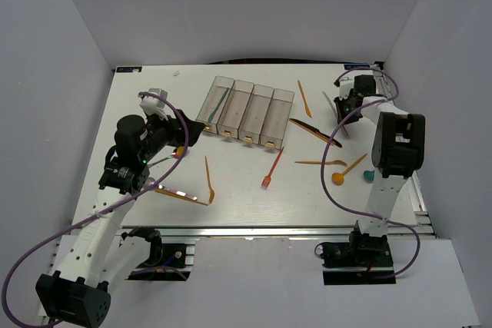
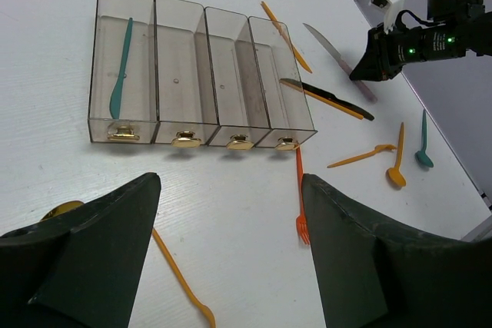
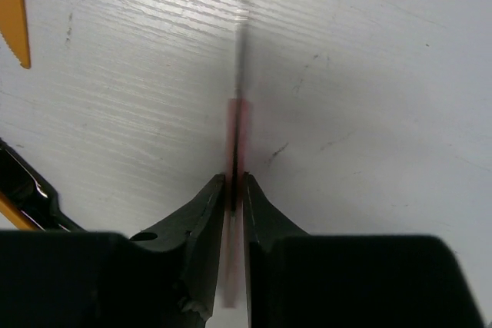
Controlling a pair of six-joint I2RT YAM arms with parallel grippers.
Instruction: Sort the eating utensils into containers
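Note:
Four joined clear bins (image 1: 246,110) stand at the back middle; they also show in the left wrist view (image 2: 201,74). A teal knife (image 2: 121,67) lies in the leftmost bin. My left gripper (image 2: 231,217) is open and empty, over the table near the front left corner of the bins. My right gripper (image 3: 234,182) is shut on the pink handle of a grey-bladed knife (image 3: 239,109), held edge-on just over the table. That knife also shows in the left wrist view (image 2: 327,44), right of the bins.
A black and orange knife (image 1: 315,132), an orange knife (image 1: 304,97), an orange fork (image 1: 319,163), an orange spoon (image 1: 350,168) and a teal spoon (image 1: 369,176) lie on the right. Orange utensils (image 1: 209,180) lie at front left. White walls surround the table.

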